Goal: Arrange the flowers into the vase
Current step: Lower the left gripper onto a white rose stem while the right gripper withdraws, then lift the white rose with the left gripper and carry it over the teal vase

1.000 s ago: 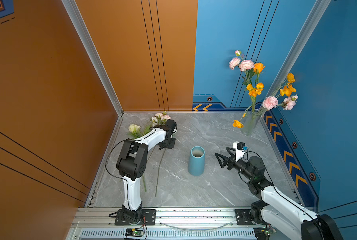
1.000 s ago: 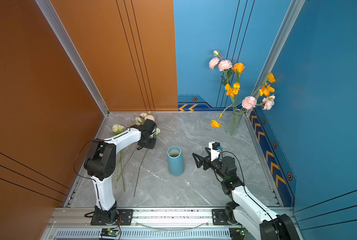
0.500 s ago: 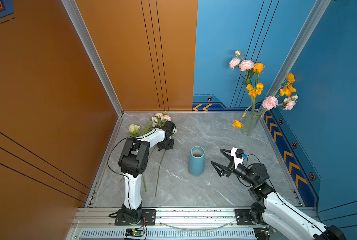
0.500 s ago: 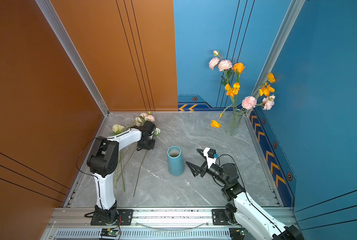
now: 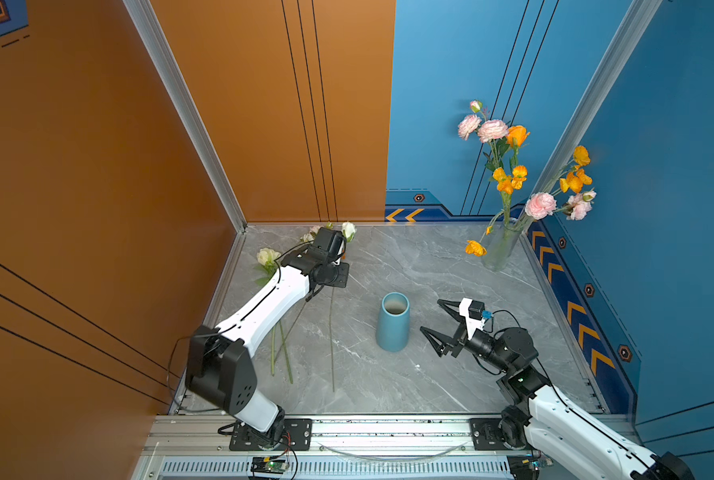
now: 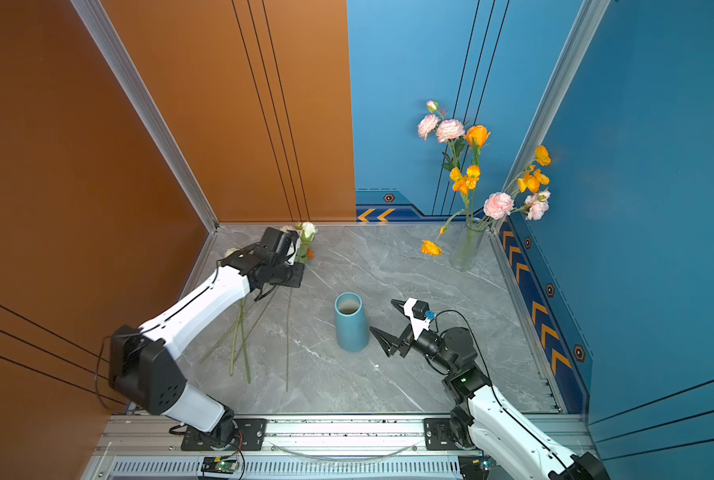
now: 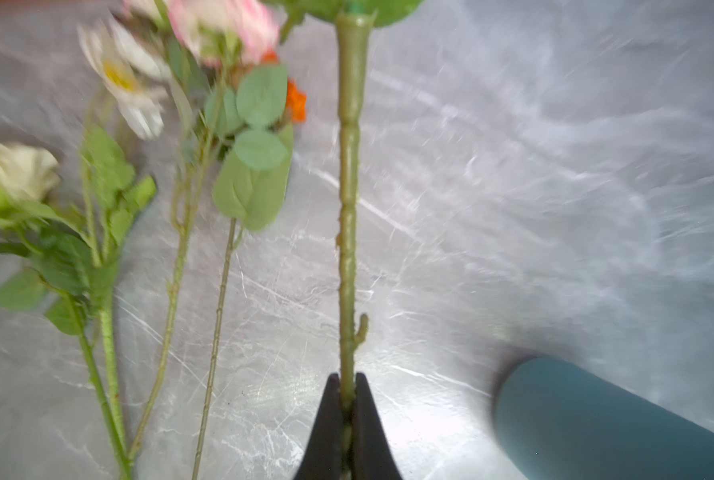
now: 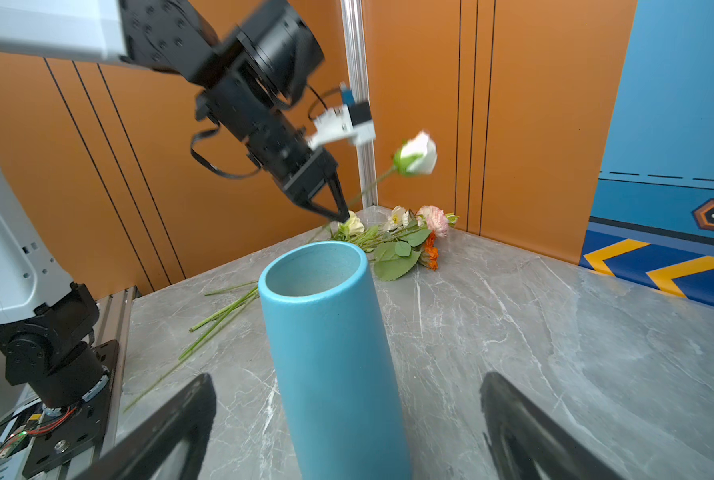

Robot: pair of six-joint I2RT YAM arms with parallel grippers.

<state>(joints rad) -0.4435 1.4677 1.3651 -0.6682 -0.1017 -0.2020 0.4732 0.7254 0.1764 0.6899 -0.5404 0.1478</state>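
Near the table's far left corner, the left gripper is pinched tight on the thick, knobbly green stem of a white rosebud. The stem is lifted clear of the grey, marble-veined tabletop and slants upward. Below it the other flowers lie flat, with cream, pink and orange blooms, matte rounded leaves, and thin wiry stems fanning toward the near edge.

Mid-table stands the blue vase, an upright, slightly tapered tube with a matte, finely grainy skin. Just to its right is the right gripper. Its black triangular fingers are spread wide, both pointing toward the vase and touching nothing.

Both top views hide the left gripper's fingertips under its own wrist, and the white left arm covers part of the lying flowers. The left wrist view is smeared, so petals and leaves lose their edges, and the rosebud's bloom is cut off at the frame edge. The right wrist view crops the right fingers at the frame edge.

A clear glass vase in the far right corner holds pink and orange blooms. Its wall is hard to trace against the table.
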